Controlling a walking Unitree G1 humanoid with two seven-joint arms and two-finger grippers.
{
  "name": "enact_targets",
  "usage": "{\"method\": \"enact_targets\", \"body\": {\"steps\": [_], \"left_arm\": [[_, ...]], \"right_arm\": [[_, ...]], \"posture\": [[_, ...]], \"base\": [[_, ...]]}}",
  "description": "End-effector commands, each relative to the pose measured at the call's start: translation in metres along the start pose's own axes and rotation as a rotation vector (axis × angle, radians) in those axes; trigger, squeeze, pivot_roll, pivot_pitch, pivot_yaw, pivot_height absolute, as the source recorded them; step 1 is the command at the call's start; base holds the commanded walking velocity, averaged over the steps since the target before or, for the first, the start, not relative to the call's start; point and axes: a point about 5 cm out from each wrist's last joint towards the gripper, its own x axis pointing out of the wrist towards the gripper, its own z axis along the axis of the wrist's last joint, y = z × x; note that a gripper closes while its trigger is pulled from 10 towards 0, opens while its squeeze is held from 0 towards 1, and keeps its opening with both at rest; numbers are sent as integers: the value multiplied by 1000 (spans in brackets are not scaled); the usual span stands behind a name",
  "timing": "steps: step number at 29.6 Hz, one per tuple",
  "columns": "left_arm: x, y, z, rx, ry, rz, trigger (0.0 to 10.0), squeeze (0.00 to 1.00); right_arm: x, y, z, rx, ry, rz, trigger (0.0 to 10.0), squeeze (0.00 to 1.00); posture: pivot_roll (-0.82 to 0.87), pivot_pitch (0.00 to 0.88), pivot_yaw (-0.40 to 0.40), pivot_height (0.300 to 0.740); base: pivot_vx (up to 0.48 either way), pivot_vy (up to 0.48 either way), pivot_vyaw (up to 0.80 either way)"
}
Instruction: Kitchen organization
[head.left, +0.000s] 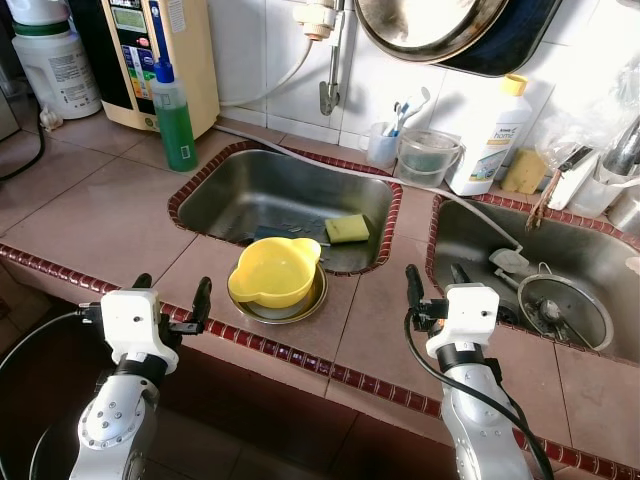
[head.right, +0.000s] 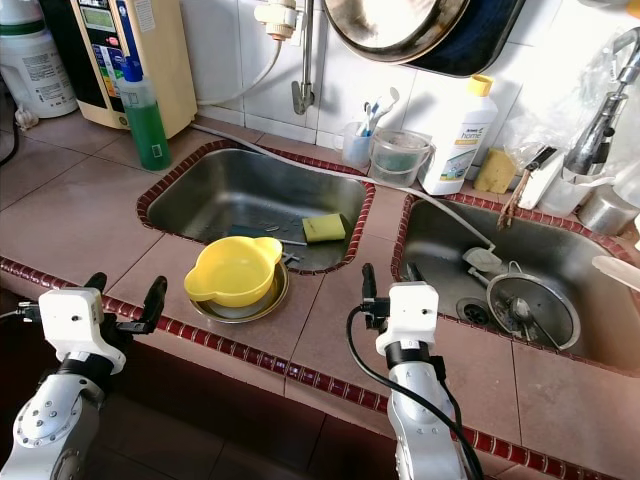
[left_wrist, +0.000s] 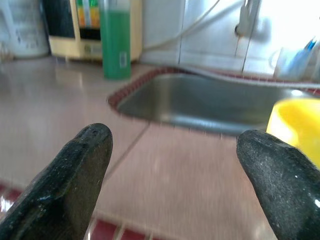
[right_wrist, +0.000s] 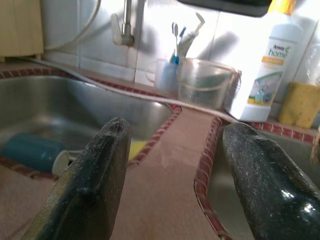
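Both arms hover at the front edge of the tiled counter (head.left: 100, 220). The left gripper (head.left: 172, 302) has its fingers spread wide, holding nothing, just left of the yellow bowl (head.left: 275, 272), which sits in a metal dish (head.left: 300, 309) on the counter beside the left sink (head.left: 230, 190). The right gripper (head.left: 432, 285), fingers apart too, hangs over the strip between the sinks. Behind, a white bottle (right_wrist: 272, 65) reads "home". A yellow sponge (head.left: 347, 229) lies in the left sink.
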Motion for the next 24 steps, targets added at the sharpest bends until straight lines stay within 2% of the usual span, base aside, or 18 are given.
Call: {"method": "enact_targets", "body": {"steps": [1,9,24], "left_arm": [[6,1,8,9,-24,-19,10000,0],[12,5,16,35,-45,-58,10000,0],[12,-5,15,15,-47,-90,10000,0]], "right_arm": [[4,-1,2,-1,-3,10,10000,0],[7,-5,3,-14,-10,12,10000,0],[10,-6,2,-24,-11,16,10000,0]], "posture": [[-177,5,-42,740],[-175,0,-41,740],[-174,0,-44,740]], "base": [[0,0,0],[0,0,0],[0,0,0]]}}
